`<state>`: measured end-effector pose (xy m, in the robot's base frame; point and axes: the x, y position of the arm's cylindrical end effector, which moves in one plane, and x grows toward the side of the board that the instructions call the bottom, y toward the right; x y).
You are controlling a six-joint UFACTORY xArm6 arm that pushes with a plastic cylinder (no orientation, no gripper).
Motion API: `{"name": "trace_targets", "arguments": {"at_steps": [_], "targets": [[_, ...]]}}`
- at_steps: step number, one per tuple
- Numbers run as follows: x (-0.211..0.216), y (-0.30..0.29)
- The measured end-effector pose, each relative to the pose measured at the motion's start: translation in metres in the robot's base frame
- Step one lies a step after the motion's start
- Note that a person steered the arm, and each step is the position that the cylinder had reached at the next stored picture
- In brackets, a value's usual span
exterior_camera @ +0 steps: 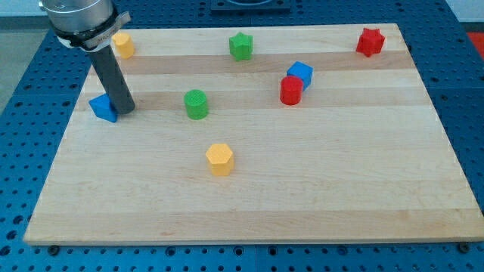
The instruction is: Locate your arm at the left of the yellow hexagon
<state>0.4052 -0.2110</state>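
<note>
No claw on this arm, just a straight dark rod; nothing is held, so open/closed does not apply. My tip [125, 110] sits at the left side of the frame, on the wooden board [302, 196], just beside the right edge of a blue block [102, 108], touching or nearly so, can't tell which; that block's shape is partly hidden by the rod, looks angular

Yellow hexagon [220, 159] lies lower centre-left of the frame, well apart from my tip, down and to the right of it. Tip is to the view's left of the hexagon but also clearly higher up the frame

Other blocks: green cylinder [196, 103] between tip and centre, to the right of the tip at about the same height. Red cylinder [291, 90] right of centre, touching a blue cube [300, 74] just above-right of it. Green star [240, 46] top centre. Red star [370, 41] top right corner of the board. A second yellow block [122, 44] at upper left, just right of the arm's grey housing [76, 17], shape unclear

Blue perforated table [23, 151] surrounds the board
</note>
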Motion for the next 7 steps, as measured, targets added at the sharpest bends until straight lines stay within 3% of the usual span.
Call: {"name": "trace_targets", "arguments": {"at_steps": [3, 7], "targets": [[0.058, 0.044], [0.095, 0.089]]}}
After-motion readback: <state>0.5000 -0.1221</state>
